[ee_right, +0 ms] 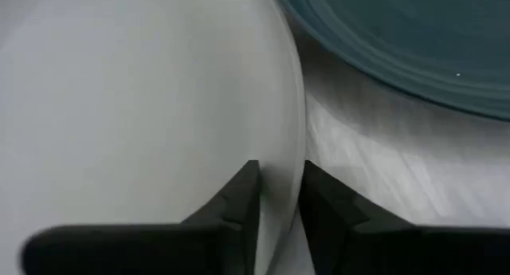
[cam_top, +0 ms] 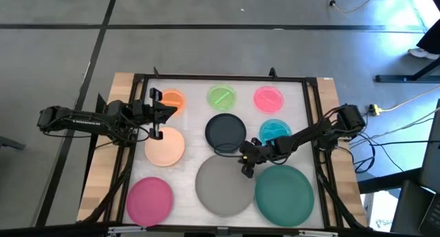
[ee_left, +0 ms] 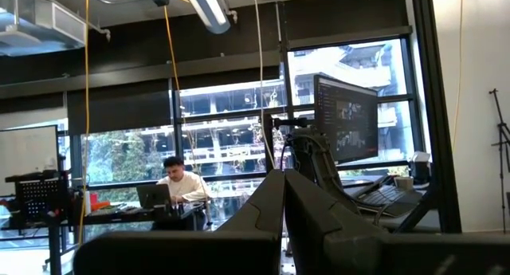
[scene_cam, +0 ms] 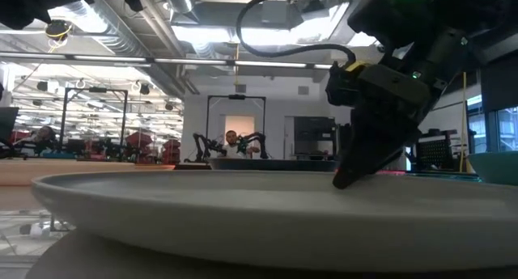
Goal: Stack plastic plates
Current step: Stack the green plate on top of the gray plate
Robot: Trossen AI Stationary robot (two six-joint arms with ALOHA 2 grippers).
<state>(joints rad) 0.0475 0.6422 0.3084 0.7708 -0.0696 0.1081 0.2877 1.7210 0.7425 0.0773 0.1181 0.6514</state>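
**Inspector:** Plastic plates, nine round ones, lie singly on the white table top [cam_top: 189, 93], none stacked. Back row: small orange plate [cam_top: 172, 99], small green plate [cam_top: 221, 97], small pink plate [cam_top: 268, 98]. Middle row: medium peach plate [cam_top: 165, 147], medium black plate [cam_top: 225, 130], small teal plate [cam_top: 274, 130]. Front row: large magenta plate [cam_top: 149, 199], large grey plate [cam_top: 221, 185], large dark green plate [cam_top: 284, 193].

**Clerk:** State of the right gripper [cam_top: 245, 167]?

**Inspector:** It is lowered onto the grey plate's edge, on the side facing the dark green plate. In the right wrist view its two dark fingers [ee_right: 239, 207] straddle the grey rim, one over the plate, one outside it, with only a narrow gap between them. They are closing on the rim but do not grip it yet. In the low view the tip meets the grey plate's surface [scene_cam: 243, 202].

**Clerk:** And the left gripper [cam_top: 157, 113]?

**Inspector:** Held above the table between the orange and peach plates. It points out into the room rather than down, holding nothing. In the left wrist view its fingers [ee_left: 267, 207] meet at their tips.

**Clerk:** Anything beyond the table?

**Inspector:** A person [ee_left: 177, 187] is seated at a desk by the windows.
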